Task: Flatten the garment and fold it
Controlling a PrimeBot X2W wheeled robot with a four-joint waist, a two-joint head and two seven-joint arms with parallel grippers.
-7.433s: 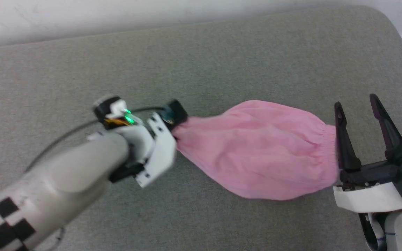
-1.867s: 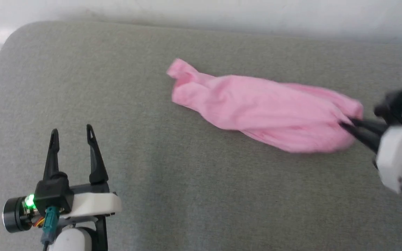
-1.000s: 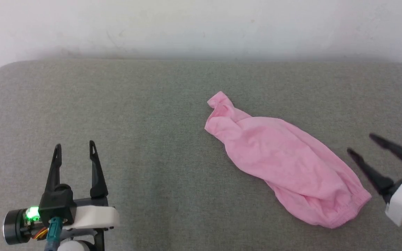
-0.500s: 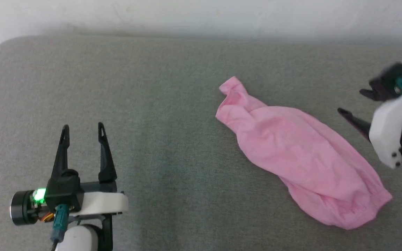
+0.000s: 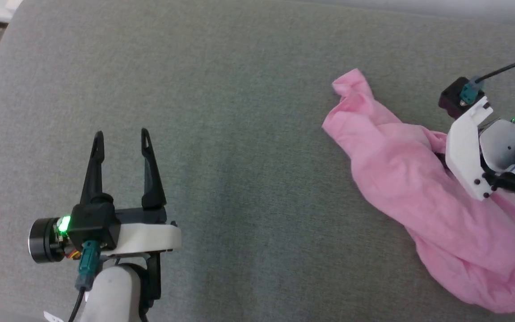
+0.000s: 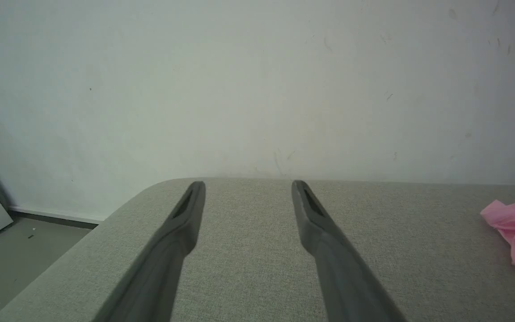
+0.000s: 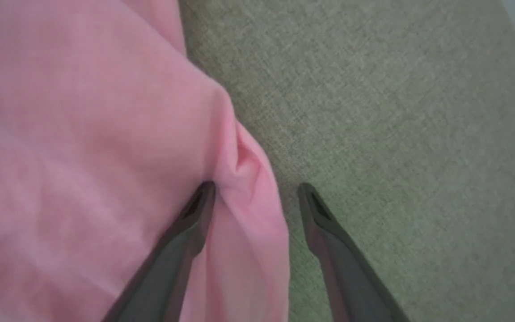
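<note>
Plainly, left tool splayed above the cushion, right tool splayed astride a fold of the garment.

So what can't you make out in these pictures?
Head view: the light pink soft cloth shorts run past the right edge; the right tool has its fingers largely hidden behind its white wrist casing.
Left wrist view: the shorts are mostly cut off by the right edge.

garment — lower end cut off by head view's right edge
</note>
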